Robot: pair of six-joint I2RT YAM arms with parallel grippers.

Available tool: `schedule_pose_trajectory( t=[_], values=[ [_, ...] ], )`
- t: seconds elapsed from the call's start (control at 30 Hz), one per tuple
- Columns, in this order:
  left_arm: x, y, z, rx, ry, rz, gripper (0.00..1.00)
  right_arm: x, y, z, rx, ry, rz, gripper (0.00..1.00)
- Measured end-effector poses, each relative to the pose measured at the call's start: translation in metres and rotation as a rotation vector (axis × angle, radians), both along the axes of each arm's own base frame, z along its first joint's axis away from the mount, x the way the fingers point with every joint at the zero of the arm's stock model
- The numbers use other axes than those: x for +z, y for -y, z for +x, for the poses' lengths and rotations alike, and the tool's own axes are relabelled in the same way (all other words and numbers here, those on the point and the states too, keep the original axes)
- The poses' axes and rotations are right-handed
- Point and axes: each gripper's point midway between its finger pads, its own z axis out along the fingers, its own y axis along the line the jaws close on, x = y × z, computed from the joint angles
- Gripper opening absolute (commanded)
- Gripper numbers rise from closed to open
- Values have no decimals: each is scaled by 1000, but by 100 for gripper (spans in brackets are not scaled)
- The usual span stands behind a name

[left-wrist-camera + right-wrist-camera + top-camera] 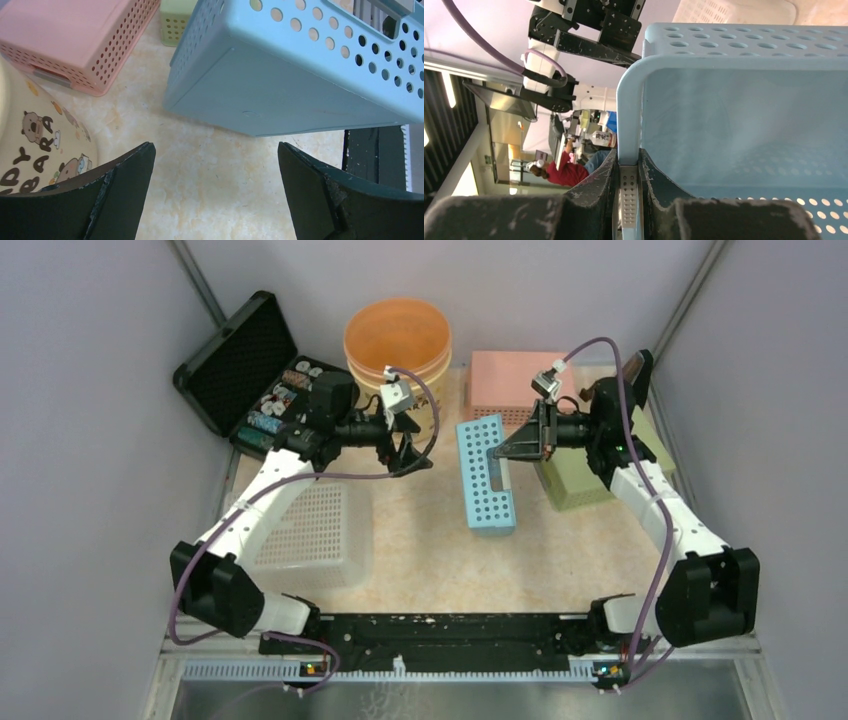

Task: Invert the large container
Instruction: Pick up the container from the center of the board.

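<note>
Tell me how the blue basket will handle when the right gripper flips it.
Probably light: the blue basket is thin, perforated plastic and looks empty. Likely stiff enough to turn as one piece, though its wall may flex where the right gripper pinches just the rim. On its side, it could topple easily.

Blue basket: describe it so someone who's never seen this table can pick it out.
On the beige table, look at the middle, between the two arms. The blue basket lies there, in front of the pink basket and left of the green basket. It alone is tipped on its side, its rim pinched by the fingers of the right gripper.
</note>
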Motion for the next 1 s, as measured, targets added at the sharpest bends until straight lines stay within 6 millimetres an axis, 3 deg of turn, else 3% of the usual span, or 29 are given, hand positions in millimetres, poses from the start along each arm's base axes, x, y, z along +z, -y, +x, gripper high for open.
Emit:
schedule_pose_trajectory(
  t=[0.4, 0.8, 1.0],
  values=[
    [-42, 12, 1, -4, -199, -52, 99, -10, -4, 25, -10, -58, -35, 2],
    [-89, 34, 4, -72, -502, -110, 99, -15, -8, 51, 7, -101, -69, 22],
    [-90, 40, 8, -84, -568, -133, 99, -17, -9, 62, 9, -45, -100, 35]
  ],
)
